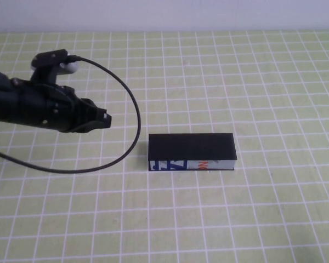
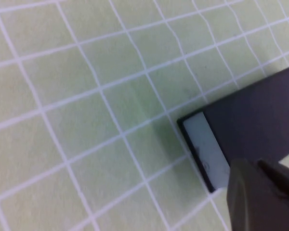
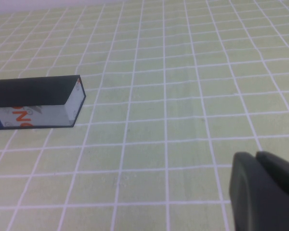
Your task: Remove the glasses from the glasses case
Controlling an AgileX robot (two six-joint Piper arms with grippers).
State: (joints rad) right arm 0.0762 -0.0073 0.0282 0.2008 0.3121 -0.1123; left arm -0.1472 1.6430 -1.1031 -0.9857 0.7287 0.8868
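We see a pale green table mat point(image 1: 252, 76) ruled in a white grid. On it, near the middle, lies the glasses case point(image 1: 192, 153), a long rectangular matte black box, lid closed, its white side strip printed in blue and orange-red; the glasses are not visible. The black left gripper point(image 1: 103, 119) hovers to the left of the case, apart from it, fingers pressed together. A black cable point(image 1: 132, 137) loops between them. In the right wrist view the right gripper point(image 3: 260, 166), fingers together, sits well away from the case's end.

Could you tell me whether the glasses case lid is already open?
No, the glasses case lies shut, its black lid flat on top, with the left gripper beside it.
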